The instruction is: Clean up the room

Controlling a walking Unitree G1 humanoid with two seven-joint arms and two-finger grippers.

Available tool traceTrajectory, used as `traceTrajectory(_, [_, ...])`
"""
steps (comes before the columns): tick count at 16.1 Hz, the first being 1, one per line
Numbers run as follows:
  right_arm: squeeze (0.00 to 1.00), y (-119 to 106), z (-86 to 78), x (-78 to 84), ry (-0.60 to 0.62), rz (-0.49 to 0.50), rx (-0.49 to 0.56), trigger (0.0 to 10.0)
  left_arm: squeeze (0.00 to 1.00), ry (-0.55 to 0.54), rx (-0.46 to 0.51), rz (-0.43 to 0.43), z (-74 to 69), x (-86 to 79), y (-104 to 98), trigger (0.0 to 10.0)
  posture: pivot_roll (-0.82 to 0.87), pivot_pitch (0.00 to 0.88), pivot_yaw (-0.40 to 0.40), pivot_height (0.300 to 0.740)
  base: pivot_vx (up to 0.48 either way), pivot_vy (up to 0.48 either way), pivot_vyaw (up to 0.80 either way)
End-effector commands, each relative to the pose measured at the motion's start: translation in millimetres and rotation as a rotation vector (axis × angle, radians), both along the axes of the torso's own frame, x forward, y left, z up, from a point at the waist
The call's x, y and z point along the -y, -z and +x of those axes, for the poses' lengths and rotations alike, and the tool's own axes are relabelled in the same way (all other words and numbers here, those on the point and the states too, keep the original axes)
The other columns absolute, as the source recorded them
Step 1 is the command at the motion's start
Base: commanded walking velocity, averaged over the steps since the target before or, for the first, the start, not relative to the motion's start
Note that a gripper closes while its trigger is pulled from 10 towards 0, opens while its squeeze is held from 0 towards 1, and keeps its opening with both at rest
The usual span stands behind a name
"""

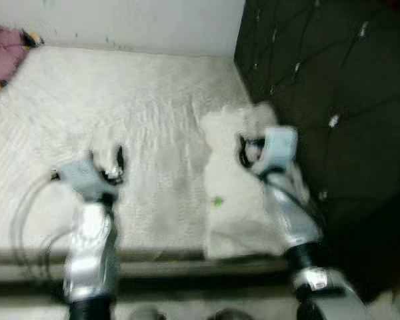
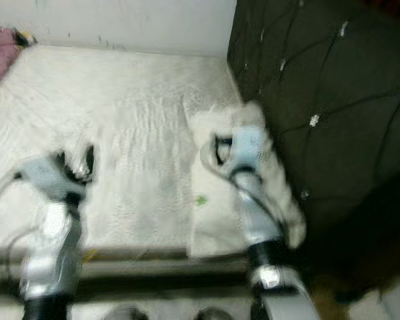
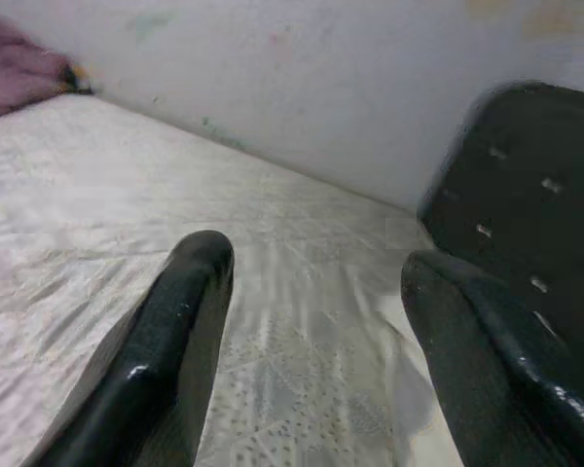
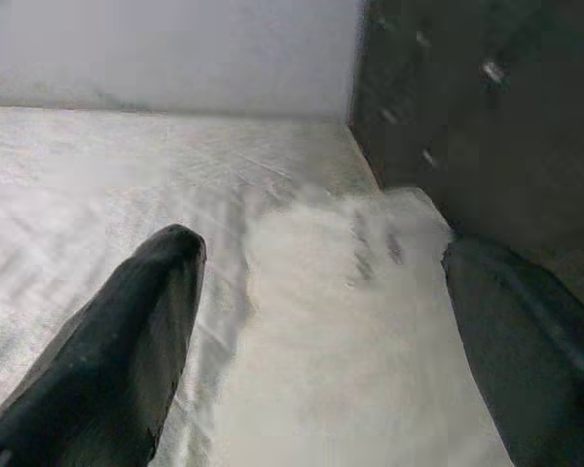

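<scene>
A white pillow (image 1: 235, 207) lies on the right side of the bed (image 1: 120, 93), against the dark headboard. My right gripper (image 1: 244, 151) hovers over the pillow (image 4: 350, 321), open, with nothing between its fingers (image 4: 127, 331). My left gripper (image 1: 113, 162) is held over the bare white sheet (image 3: 302, 321) to the pillow's left. It is also open and empty, its fingers (image 3: 175, 331) wide apart. The head views are blurred.
A dark tufted headboard (image 1: 333, 87) rises along the bed's right side. A pink cloth (image 1: 3, 47) lies bunched at the far left corner, by the white wall (image 1: 140, 20). The bed's front edge (image 1: 160, 263) runs just before me.
</scene>
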State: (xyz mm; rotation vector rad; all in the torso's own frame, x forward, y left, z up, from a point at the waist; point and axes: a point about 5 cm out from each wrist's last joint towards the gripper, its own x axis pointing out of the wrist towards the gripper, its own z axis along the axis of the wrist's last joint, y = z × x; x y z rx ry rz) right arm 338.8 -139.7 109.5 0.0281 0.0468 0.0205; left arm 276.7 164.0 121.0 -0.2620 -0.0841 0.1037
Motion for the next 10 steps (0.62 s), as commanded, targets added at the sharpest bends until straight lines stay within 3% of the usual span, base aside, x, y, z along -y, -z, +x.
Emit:
traceTrajectory(1, [0.00,-7.1,2.8,-3.0,-0.008,0.006,0.022,10.0,0.00,-0.007,0.016,0.007,1.4,-2.1,-4.0,10.0,0.07,0.000,-0.059,0.740,0.000,0.480,0.00])
traceTrajectory(4, [0.00,-7.0,2.5,-4.0,-0.016,0.001,0.023,10.0,0.00,-0.008,0.014,0.009,1.3,-1.9,-3.7,10.0,0.07,0.000,-0.059,0.740,0.000,0.293,0.00])
traceTrajectory(10, [0.00,-7.3,3.9,-4.5,-0.020,0.000,0.026,10.0,0.00,-0.018,0.017,0.016,1.1,-3.9,-3.6,10.0,0.08,0.000,-0.061,0.740,0.000,0.480,0.00])
